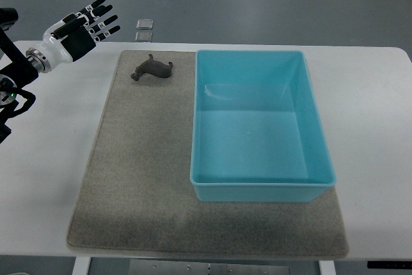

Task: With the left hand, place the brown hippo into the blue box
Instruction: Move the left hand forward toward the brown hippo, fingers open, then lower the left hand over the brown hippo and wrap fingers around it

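Top view, looking steeply down on a white counter [45, 159]. A grey felt-like mat [135, 178] is lying across the middle of it. On the right part of the mat a blue box [315, 127] is sitting, a light turquoise rectangular tub with its open side facing up. Nothing is lying inside it; only its smooth floor and some soft reflections are showing.

The brown hippo [152, 69], a small dark toy, is lying on the mat near its far left corner, just beside the box's far left corner but not touching it.

The left hand [87, 25] is reaching in from the picture's upper left, above the far edge of the counter. Its black and white fingers [105, 18] are spreading apart and holding nothing. The hippo is lying to the right of the hand and a little nearer the camera, with bare counter and mat between them; they are near but clearly apart.

Dark parts of the left arm [11, 88] are being cut off by the left edge, so their shape is hard to make out. Two small pale squares [144, 29] are lying on the grey floor [257, 1] beyond the counter; what they are is too small to tell. The hippo's features are also too small to read.
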Controlling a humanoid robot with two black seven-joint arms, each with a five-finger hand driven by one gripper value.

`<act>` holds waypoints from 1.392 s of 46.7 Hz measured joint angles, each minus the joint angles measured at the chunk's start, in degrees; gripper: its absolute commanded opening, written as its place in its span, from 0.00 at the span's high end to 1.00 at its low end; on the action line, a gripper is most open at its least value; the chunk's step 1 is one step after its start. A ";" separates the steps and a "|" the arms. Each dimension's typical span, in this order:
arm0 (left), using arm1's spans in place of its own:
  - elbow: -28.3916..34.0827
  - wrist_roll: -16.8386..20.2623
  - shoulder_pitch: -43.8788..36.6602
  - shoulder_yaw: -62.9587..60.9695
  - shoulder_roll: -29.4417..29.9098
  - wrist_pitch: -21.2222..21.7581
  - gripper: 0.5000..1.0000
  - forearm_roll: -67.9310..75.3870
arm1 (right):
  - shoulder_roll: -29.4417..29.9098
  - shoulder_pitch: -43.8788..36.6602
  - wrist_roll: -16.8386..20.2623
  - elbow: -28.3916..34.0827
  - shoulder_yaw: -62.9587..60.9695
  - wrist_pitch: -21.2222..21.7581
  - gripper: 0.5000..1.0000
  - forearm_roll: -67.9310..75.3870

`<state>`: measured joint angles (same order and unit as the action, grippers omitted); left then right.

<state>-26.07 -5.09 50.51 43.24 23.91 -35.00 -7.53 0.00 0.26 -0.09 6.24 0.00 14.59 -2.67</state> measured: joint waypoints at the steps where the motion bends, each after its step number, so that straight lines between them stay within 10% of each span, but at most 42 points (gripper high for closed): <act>1: -0.02 0.00 0.04 0.00 0.00 0.00 0.00 0.02 | 0.00 0.00 0.00 0.00 0.00 0.00 0.12 -0.01; 33: 0.27 1.46 2.83 -0.79 0.58 0.00 0.00 8.50 | 0.00 0.00 0.00 0.00 0.00 0.00 0.13 0.02; 52: -0.34 15.18 7.50 -0.89 1.28 0.00 0.01 38.82 | 0.00 0.00 0.00 0.00 0.00 0.00 0.13 0.02; 65: -2.88 16.90 10.14 -3.49 1.24 2.13 0.01 55.42 | 0.00 0.00 0.00 0.00 0.00 0.00 0.13 0.00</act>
<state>-28.95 11.80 60.65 39.75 25.15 -32.87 47.89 0.00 0.27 -0.08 6.24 0.00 14.59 -2.67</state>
